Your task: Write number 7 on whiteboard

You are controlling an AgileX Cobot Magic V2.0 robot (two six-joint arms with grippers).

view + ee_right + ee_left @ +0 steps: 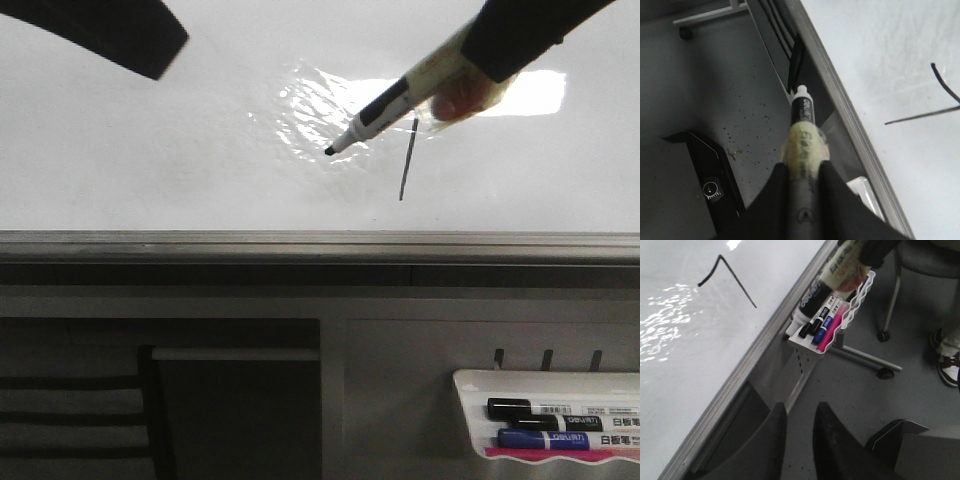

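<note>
number 7 [729, 279] drawn on whiteboard [150, 160]; right hand [801, 180] grips marker [375, 115], left hand [799, 440] narrow, empty.

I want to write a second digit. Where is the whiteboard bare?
The whiteboard is bare left of the number 7, down to the bottom rail. It is crowded where the right gripper holds the marker beside the 7.

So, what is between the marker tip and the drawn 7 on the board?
Only bare whiteboard separates the marker tip from the number 7, as the front view shows.
</note>
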